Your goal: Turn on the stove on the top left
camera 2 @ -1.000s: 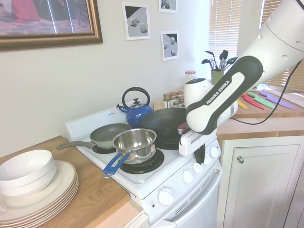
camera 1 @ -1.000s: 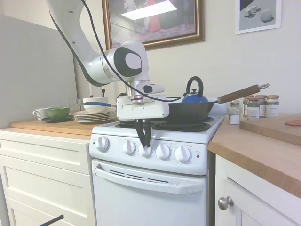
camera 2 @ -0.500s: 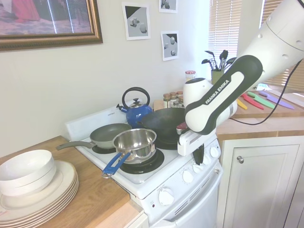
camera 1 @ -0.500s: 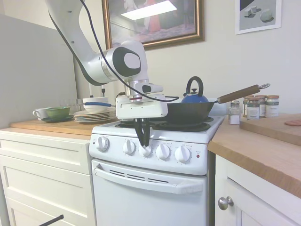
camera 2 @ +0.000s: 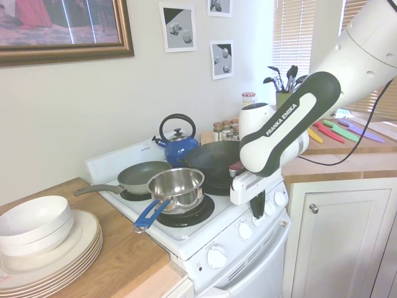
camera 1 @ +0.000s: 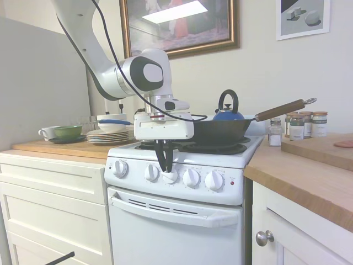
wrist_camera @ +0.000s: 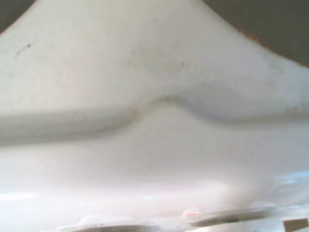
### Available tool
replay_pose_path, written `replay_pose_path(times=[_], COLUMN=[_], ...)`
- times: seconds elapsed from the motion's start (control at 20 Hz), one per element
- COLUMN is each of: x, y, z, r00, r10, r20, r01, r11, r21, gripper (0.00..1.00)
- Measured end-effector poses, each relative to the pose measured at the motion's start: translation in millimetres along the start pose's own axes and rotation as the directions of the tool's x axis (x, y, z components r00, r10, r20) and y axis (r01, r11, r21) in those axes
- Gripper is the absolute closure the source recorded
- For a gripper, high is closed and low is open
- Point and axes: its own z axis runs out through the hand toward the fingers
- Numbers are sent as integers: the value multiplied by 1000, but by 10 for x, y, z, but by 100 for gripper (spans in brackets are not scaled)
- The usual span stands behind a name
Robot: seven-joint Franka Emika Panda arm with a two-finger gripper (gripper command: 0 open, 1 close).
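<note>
The white stove (camera 1: 176,221) has a row of five round knobs on its front panel and a small red light (camera 1: 232,183) at the right end. My gripper (camera 1: 166,169) hangs fingers-down in front of that panel. The fingers are shut, and their tips rest on top of the middle knob (camera 1: 171,178). From the other side, the gripper (camera 2: 257,211) covers that knob, with two knobs (camera 2: 246,230) showing on each side of it. The wrist view holds a blurred white stove surface (wrist_camera: 154,96) from very close, with dark round shapes in the top corners.
On the burners stand a black wok (camera 1: 220,131) with a wooden handle, a blue kettle (camera 1: 228,113), a steel pot (camera 2: 177,186) with a blue handle and a grey frying pan (camera 2: 142,177). Stacked plates (camera 2: 49,242) sit on the left counter and spice jars (camera 1: 300,126) on the right.
The gripper has shifted a little to the left along the knob row in the first exterior view, staying at the same height. Pots and knobs look unchanged.
</note>
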Motion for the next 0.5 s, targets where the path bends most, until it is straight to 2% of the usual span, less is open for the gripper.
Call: replay_pose_path(times=[0.5], x=[7], y=[16], z=[22], r00=[1000], r10=[-1], r20=[20], r01=[1], r11=[1000], r21=[20], gripper=[100])
